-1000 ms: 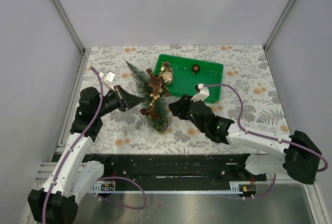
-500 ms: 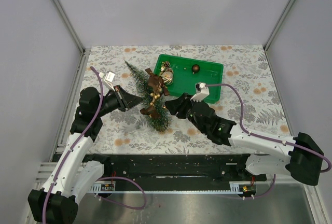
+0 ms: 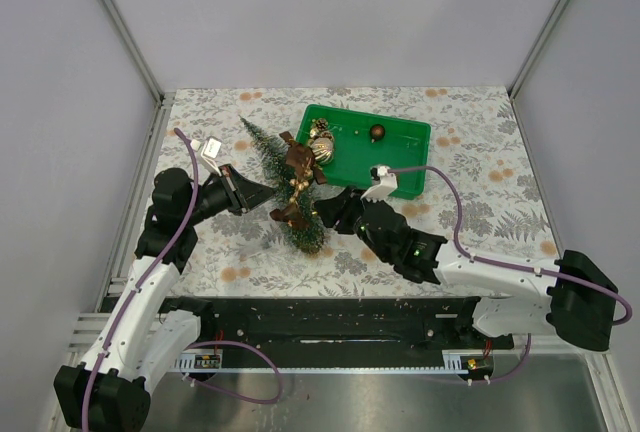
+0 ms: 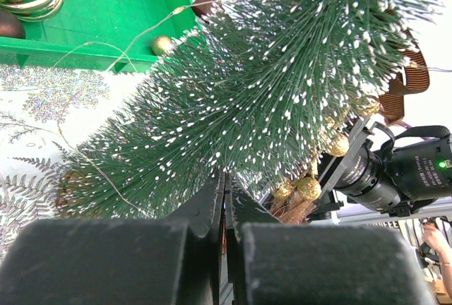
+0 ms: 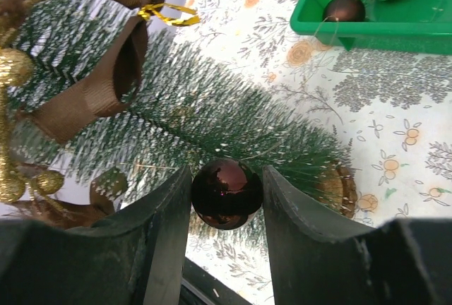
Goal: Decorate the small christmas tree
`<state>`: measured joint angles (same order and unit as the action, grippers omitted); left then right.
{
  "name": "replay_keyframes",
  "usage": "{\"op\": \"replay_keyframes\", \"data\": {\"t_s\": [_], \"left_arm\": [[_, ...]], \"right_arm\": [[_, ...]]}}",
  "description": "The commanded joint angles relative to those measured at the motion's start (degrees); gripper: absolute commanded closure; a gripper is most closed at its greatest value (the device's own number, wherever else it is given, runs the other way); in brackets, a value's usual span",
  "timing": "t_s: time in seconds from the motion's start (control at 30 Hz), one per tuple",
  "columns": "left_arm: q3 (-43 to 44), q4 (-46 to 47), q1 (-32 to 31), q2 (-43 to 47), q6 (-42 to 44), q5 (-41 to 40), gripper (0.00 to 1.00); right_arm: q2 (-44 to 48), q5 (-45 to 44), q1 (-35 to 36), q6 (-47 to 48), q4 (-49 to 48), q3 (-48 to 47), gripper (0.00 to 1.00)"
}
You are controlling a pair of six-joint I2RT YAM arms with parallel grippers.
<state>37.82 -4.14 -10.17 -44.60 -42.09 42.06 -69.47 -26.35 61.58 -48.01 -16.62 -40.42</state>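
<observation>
A glossy, round, dark brown bauble (image 5: 226, 195) is clamped between the matt black fingers of the right gripper (image 5: 226, 180), low in the middle of the right wrist view, right at the bristles of the small christmas tree (image 5: 212, 118). The tree stands upright in the middle of the overhead view, with its wooden disc base (image 5: 340, 186) toward the bottom; its stiff green bristles are tipped with white, and a brown ribbon (image 5: 92, 93) and knobbly gold berries (image 5: 13, 72) are fastened to it. The left gripper (image 4: 224, 202) is pressed shut against the tree's flank; whether bristles are pinched cannot be told. Further back, a striped gold ball (image 3: 322, 148) and a small dark ball (image 3: 377, 132) are held in the green plastic tray (image 3: 405, 157) on the leaf-patterned cloth (image 3: 480, 182). Since a second ago the right gripper has been brought leftward, closer to the tree; the tree and left arm are unmoved.
</observation>
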Motion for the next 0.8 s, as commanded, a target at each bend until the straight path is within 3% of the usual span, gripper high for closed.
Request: {"op": "replay_keyframes", "data": {"t_s": [0.0,0.07,0.23,0.77], "left_arm": [[-0.64,1.59,0.15,0.74,-0.37,1.62,1.00],[-0.82,1.59,0.15,0.83,-0.37,1.62,1.00],[-0.65,1.68,0.16,0.74,-0.37,1.70,1.00],[-0.91,1.94,0.15,1.09,-0.63,1.71,1.00]], "right_arm": [[2.41,-5.81,0.64,-0.07,-1.75,2.01,0.90],[2.67,-6.61,0.64,0.10,-2.36,2.80,0.89],[1.36,-5.74,0.64,0.20,-4.03,2.63,0.64],[3.55,-4.33,0.65,-0.68,-2.98,5.09,0.32]]}}
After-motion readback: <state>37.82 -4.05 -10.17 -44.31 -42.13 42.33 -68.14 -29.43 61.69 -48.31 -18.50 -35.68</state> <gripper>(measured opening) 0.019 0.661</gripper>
